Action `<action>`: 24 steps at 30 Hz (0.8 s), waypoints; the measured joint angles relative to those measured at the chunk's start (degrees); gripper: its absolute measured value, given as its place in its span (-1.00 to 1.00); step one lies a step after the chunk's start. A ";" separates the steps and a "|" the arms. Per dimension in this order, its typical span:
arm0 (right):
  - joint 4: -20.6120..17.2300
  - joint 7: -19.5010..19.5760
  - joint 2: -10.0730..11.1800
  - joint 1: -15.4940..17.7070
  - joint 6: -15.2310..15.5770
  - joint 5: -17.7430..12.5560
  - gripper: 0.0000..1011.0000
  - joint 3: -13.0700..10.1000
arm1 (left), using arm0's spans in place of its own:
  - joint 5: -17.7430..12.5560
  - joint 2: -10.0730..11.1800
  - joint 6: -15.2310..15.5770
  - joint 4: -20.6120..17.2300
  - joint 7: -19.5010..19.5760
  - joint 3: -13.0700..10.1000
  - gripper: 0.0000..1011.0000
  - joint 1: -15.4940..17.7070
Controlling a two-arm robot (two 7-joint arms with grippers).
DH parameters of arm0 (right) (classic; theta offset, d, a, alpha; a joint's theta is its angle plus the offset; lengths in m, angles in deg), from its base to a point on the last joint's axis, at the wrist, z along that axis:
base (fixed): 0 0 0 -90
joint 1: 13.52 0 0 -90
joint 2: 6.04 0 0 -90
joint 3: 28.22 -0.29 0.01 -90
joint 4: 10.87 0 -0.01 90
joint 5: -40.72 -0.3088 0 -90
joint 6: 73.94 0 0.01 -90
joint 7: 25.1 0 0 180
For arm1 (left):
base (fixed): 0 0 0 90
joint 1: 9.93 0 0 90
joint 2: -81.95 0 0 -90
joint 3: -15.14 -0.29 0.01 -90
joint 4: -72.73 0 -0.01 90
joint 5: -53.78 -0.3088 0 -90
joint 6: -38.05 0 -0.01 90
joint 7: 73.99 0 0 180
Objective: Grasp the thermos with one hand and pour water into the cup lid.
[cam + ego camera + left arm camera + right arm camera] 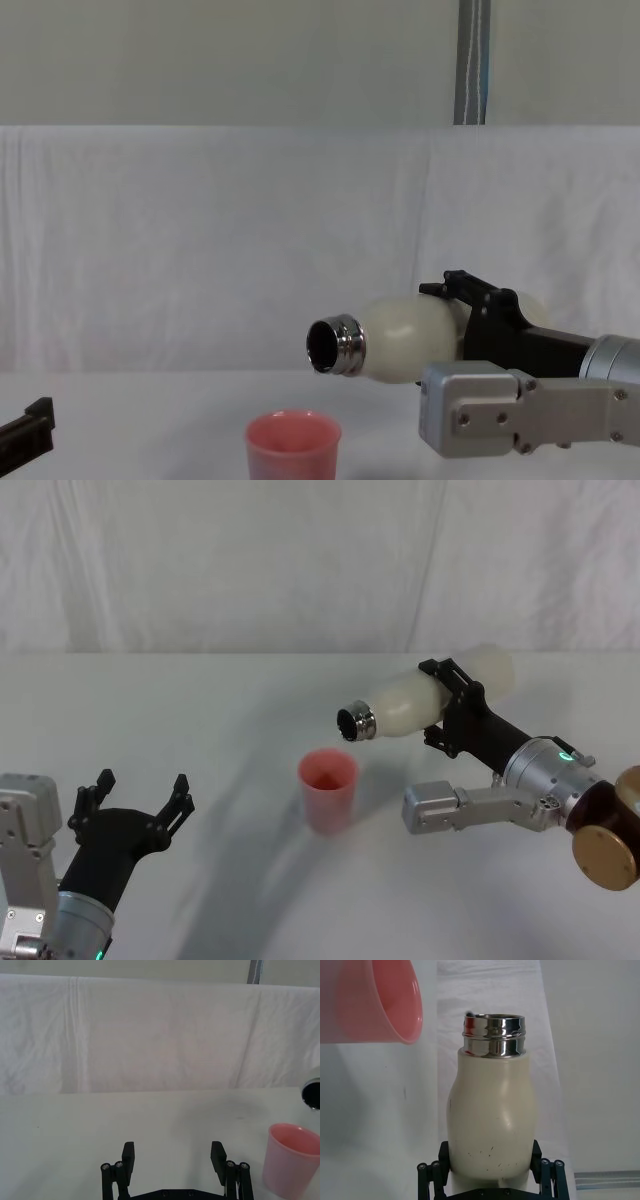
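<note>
1. Head view: the grasp is done. The right tool (448,702) clamps the thermos (425,700), tipped nearly level in the air, mouth just above and beside the cup lid (328,788), which stands upright on the worktop (200,710). The left tool (135,798) idles spread wide, well apart.
2. Left wrist view: fingers (128,1155) wide around nothing; the cup lid (291,1160) stands nearby.
3. Right wrist view: the thermos (492,1125) sits between the tool's fingers.
4. Chest view: the mouth is above the cup lid (293,444); no stream is visible, so pouring seems left.
</note>
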 joint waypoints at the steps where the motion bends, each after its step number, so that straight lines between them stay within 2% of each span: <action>1: 0.03 0.00 -0.01 -0.03 -0.02 0.03 0.88 0.05 | 0.00 0.00 0.00 0.00 0.00 0.00 0.98 0.00; 24: 1.21 0.45 -0.32 -0.77 -0.56 0.54 0.88 1.05 | 0.00 0.00 0.00 0.00 0.00 0.00 0.98 0.00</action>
